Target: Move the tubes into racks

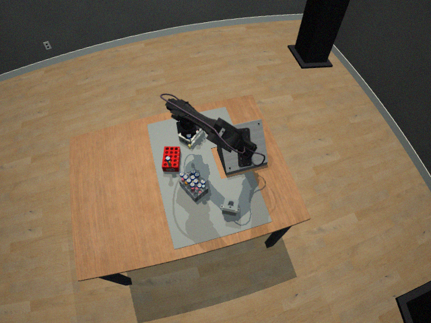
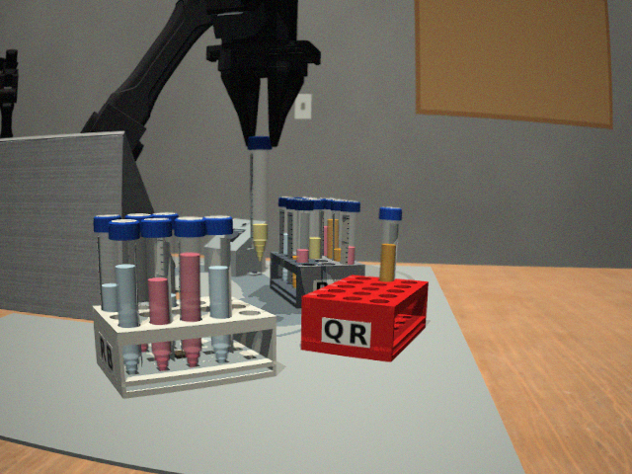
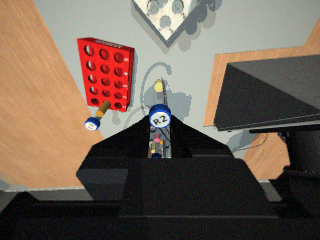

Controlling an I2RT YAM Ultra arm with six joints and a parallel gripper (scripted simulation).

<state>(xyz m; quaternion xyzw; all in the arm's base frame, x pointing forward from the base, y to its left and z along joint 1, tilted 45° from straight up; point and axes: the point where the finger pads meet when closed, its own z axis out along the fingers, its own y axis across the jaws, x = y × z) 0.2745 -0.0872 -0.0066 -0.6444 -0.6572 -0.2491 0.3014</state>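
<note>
My gripper (image 2: 261,144) (image 3: 160,119) is shut on the cap of tube R2 (image 2: 259,191) (image 3: 160,111), which hangs nearly upright in the air with yellow liquid at its tip. In the top view the tube's yellow tip (image 1: 189,146) shows beside the white rack RB (image 1: 184,140) (image 2: 245,327) (image 3: 167,38). RB holds several blue-capped tubes with pale blue or pink liquid. The grey rack RA (image 1: 196,196) (image 2: 286,280) holds several blue-capped tubes. H2 cannot be picked out. The red rack QR (image 1: 163,163) (image 2: 310,322) (image 3: 131,75) holds one orange-filled tube (image 1: 168,158) (image 2: 390,212) (image 3: 92,123).
The grey button box (image 1: 230,209) (image 2: 219,257) stands beyond RA; its lamp's state cannot be told. The arm's grey base block (image 1: 256,146) (image 2: 61,219) stands beside the bench mat (image 1: 222,225) (image 2: 408,408). The tube in QR stands well above the rack's top.
</note>
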